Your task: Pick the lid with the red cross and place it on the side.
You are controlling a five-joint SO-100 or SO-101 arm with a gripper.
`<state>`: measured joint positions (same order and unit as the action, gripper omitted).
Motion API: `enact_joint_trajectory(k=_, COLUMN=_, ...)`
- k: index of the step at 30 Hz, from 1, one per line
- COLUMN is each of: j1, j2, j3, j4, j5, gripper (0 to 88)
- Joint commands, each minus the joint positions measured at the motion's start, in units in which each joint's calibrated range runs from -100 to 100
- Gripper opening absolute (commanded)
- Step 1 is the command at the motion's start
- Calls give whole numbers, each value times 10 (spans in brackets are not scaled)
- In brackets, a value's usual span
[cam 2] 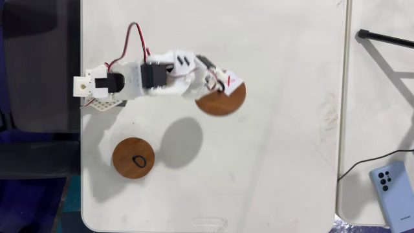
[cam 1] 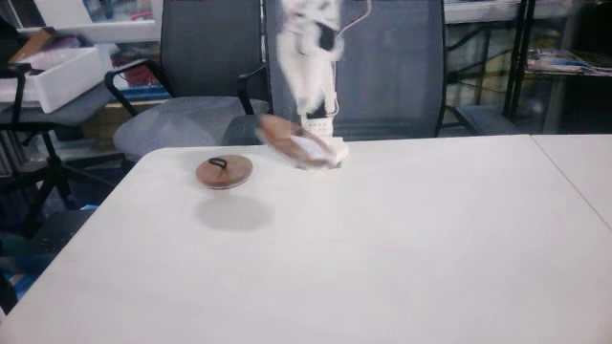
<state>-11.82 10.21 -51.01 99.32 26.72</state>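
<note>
- The white table [cam 2: 272,162] is taking up most of both fixed views, and a second white table [cam 2: 375,116] is standing just beside it along the right edge of the view from above.
- Two grey office chairs [cam 1: 206,57] are standing behind the far edge of the table in the view from the front.
- The white arm [cam 2: 155,76] is reaching from its base at the table's left edge toward the middle in the view from above, with red wires looping over it; from the front it is blurred.
- The lid with the red cross [cam 2: 223,100] is hanging tilted under the arm's tip, lifted clear of the table, with its round shadow lying on the surface below and to the left; its white label with the red mark is showing at the upper edge.
- The plain brown lid [cam 2: 133,157], with a black loop handle, is lying flat on the table near the left edge, well apart from the lifted one.
- The gripper [cam 2: 221,83] is pinching the lifted lid at its top.
- A blue phone [cam 2: 393,188] is lying on the second table, with a black cable beside it.
</note>
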Motion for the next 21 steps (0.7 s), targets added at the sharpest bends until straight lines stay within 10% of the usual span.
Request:
enact_joint_trajectory(k=1, j1=-111, j2=-30, j3=43, j4=5, j5=-37, gripper=0)
enact_joint_trajectory(k=21, j1=-290, j2=81, j3=40, j4=-80, j5=-72, gripper=0)
